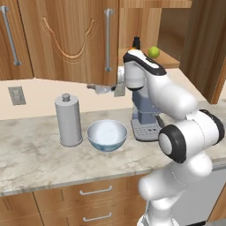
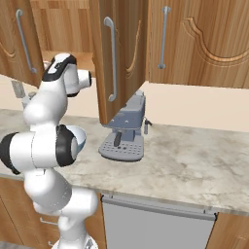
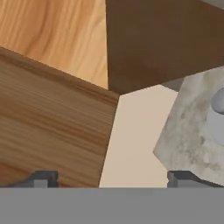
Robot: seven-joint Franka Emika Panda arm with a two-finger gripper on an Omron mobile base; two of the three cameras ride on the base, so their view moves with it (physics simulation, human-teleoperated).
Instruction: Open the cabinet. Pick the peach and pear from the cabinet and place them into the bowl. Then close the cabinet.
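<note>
The cabinet's left door is partly open, while its right door stands swung open. On the shelf inside, the yellow-green pear sits beside a small dark bottle. The peach is hidden. The pale blue-white bowl rests on the counter, partly behind my arm in the right base view. My gripper hangs behind the left door's lower edge, above and a little behind the bowl. It is open, with nothing between its widely spread fingertips.
A tall grey lidded canister stands left of the bowl. A coffee machine sits to its right, under the open door. A wall outlet is at far left. Drawers run below the marble counter.
</note>
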